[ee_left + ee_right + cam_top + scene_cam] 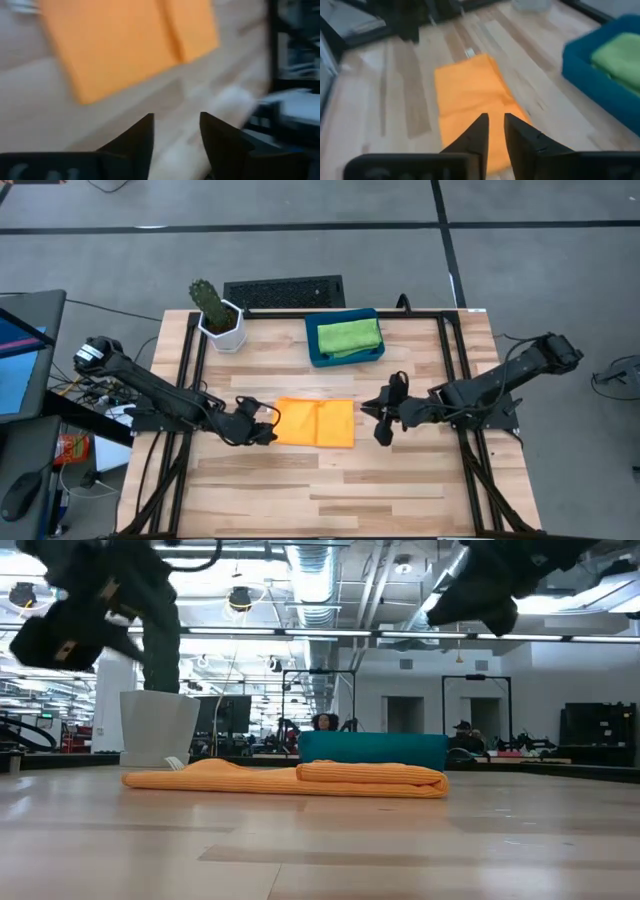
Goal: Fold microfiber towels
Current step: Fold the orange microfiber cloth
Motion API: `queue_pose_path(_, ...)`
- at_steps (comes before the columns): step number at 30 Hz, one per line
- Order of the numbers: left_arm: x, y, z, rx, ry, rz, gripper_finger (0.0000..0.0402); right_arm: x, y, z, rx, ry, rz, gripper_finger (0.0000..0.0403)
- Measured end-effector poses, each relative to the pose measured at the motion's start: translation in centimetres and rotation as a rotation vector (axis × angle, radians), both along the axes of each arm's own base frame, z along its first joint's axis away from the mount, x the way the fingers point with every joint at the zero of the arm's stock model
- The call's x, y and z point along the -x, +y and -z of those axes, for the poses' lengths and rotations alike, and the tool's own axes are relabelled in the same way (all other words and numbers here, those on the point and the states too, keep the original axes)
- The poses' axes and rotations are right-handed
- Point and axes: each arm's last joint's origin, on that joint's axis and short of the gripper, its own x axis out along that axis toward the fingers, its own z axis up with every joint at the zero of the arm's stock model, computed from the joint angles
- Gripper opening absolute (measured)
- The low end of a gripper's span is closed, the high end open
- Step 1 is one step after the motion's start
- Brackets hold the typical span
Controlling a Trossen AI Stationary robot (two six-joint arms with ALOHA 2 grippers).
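Lying flat on the tabletop (330,490), the orange towel (315,422) runs lengthwise between both parted, empty grippers: left (272,423), right (377,416).

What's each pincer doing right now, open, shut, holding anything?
Left pincer: open, holding nothing, just off the orange towel.
Right pincer: slightly open, holding nothing, above the orange towel's other edge.

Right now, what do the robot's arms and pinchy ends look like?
Both are dark, nearly black jointed arms with thin black cables looping near the wrists. The left end effector and the right end effector each carry two dark, flat fingers that taper to narrow tips. No markings are clear enough to tell.
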Motion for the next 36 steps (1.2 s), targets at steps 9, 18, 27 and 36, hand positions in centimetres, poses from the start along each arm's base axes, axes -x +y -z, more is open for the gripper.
queue_pose_path(9, 0.9, 0.6, 3.4, -0.074, 0.301, -0.153, 0.025, -0.3, 0.0, 2.3, 0.01, 0.143, 0.021, 0.0135)
queue_pose_path(18, -1.8, -0.6, 7.1, -0.008, 0.32, -0.21, 0.0292, -1.0, 0.3, 3.7, 0.029, 0.193, 0.021, 0.0153)
queue_pose_path(27, -2.1, -0.7, 8.3, 0.009, 0.352, -0.307, 0.0281, -1.1, 0.3, 3.8, 0.032, 0.198, 0.021, 0.0148)
queue_pose_path(36, -1.7, -0.6, 8.6, -0.019, 0.393, -0.273, 0.0146, -1.1, 0.3, 3.8, 0.048, 0.203, 0.009, 0.0146)
